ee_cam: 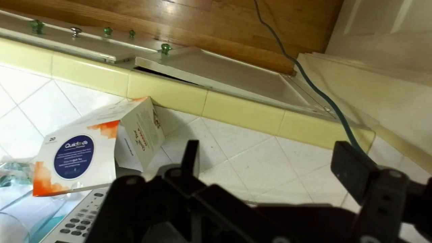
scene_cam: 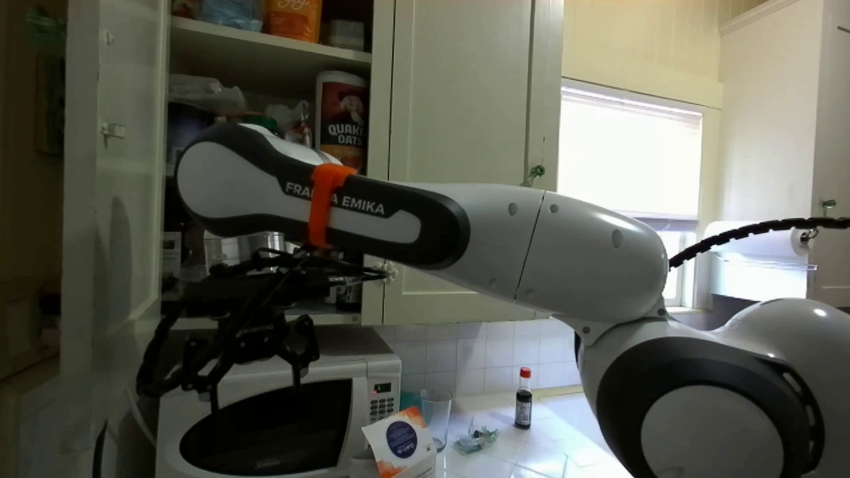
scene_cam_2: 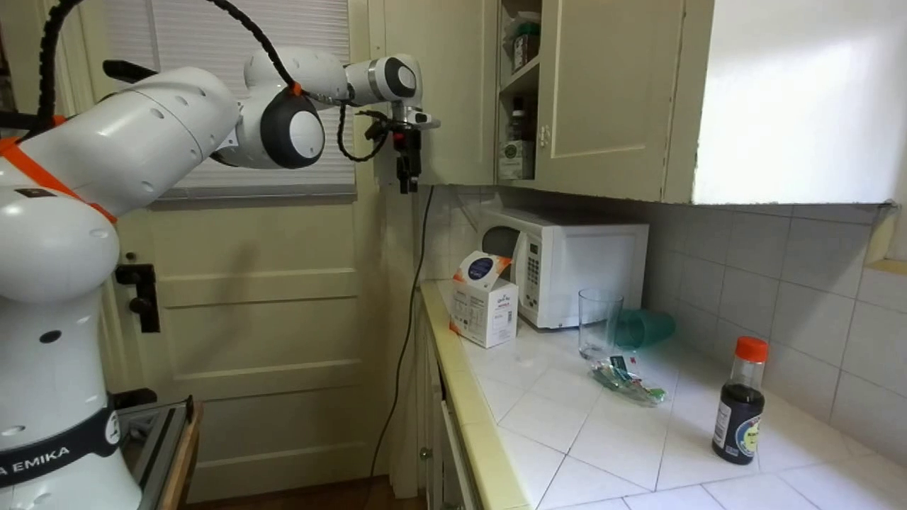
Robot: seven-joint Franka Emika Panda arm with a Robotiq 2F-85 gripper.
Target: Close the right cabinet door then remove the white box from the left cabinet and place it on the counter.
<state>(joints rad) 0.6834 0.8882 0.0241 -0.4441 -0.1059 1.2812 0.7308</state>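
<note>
One pale counter (scene_cam_2: 609,443) below one gripper (scene_cam: 255,390), its jaws wide apart, bears one white box (scene_cam_2: 485,308), one microwave (scene_cam_2: 584,273), one bottle (scene_cam_2: 739,414).

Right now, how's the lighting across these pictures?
In an exterior view, the window blind looks blown out; in an exterior view, a soft shadow marks the paneled door; in the wrist view, the gripper is near-black, glare spots the wood floor.

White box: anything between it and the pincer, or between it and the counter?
Nothing visible. In the wrist view only bare tile shows between the open pincer and the white box; the cable shows on the pincer's far side. The box already stands on the counter.
</note>
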